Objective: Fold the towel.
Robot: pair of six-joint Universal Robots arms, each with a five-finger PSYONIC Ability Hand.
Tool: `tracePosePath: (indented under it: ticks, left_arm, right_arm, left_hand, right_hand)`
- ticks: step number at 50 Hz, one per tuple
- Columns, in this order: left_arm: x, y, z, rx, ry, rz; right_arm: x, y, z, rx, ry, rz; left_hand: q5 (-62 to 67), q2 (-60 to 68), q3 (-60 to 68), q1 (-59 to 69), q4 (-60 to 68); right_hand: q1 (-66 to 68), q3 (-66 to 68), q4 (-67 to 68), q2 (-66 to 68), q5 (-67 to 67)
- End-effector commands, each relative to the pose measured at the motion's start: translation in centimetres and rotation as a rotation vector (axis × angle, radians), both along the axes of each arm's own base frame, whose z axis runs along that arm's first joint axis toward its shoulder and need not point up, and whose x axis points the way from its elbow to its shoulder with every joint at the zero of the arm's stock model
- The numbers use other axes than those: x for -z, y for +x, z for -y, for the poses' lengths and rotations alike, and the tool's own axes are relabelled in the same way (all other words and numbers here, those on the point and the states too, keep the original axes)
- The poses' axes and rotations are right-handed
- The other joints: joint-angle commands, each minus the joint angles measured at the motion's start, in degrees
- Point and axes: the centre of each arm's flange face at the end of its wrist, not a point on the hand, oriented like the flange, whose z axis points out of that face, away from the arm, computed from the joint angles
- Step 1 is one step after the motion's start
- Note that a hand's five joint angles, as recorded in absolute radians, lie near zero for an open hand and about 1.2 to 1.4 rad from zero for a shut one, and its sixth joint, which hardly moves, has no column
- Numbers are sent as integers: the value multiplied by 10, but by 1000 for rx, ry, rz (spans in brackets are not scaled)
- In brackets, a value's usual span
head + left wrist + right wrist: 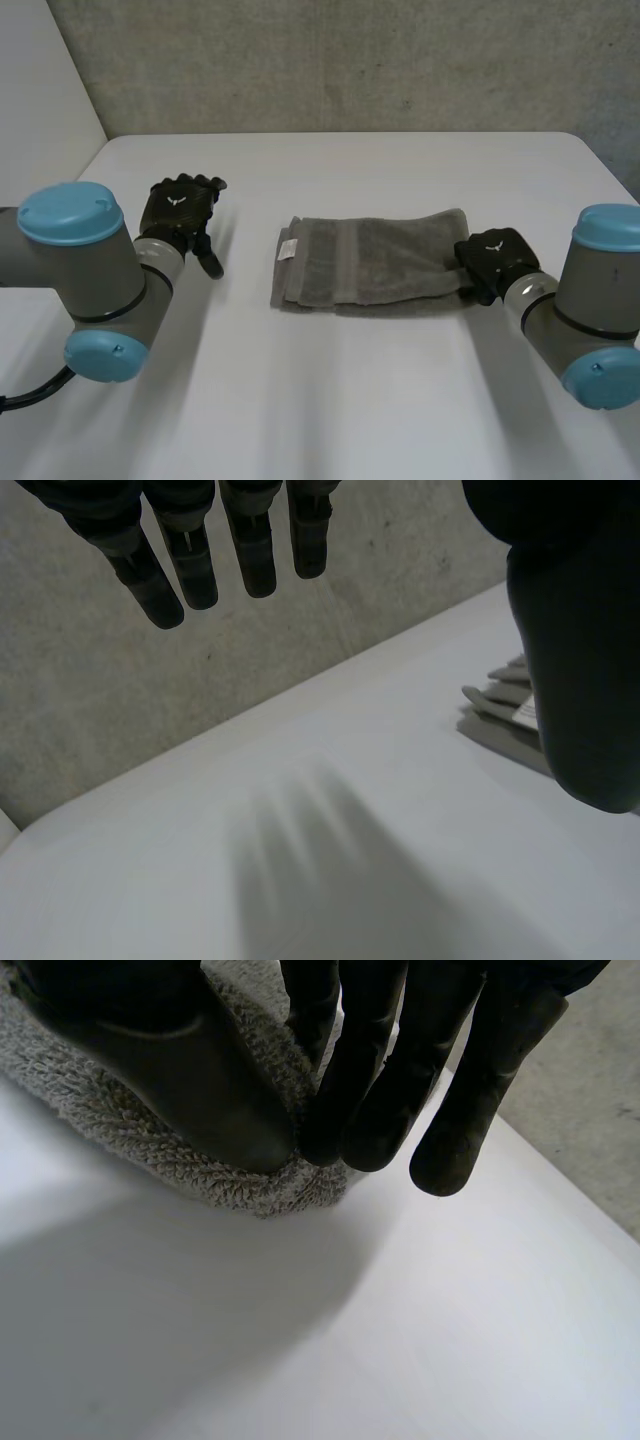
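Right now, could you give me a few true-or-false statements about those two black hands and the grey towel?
1. The right hand pinches one end of the towel. True.
2. The left hand grips the towel too. False: it is open, apart from the towel.
3. The towel carries a white label. True.
4. The towel hangs over an edge. False: it lies wholly on the table.
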Motion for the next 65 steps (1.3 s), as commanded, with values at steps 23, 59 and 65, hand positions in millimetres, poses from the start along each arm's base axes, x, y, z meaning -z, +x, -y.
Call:
tracePosePath:
  ticks: [23, 59, 65]
  left_arm:
    - [-53, -13, -3, 15, -91, -169]
    - [44, -108, -42, 237, 148, -52]
    - [54, -104, -45, 233, 179, -31]
  right_arm:
    - [-26, 151, -98, -736, -259, -131]
    - [-1, 73, -16, -132, 200, 261]
    - [7, 73, -10, -122, 210, 256]
  left_hand:
    - [-124, -47, -39, -46, -54]
    - [-106, -28, -20, -28, -36]
    - [-106, -28, -20, -28, -36]
  right_hand:
    - [-48, -117, -122, -111, -113]
    - [-592, -662, -666, -655, -657]
    - [-592, -662, -666, -655, -657]
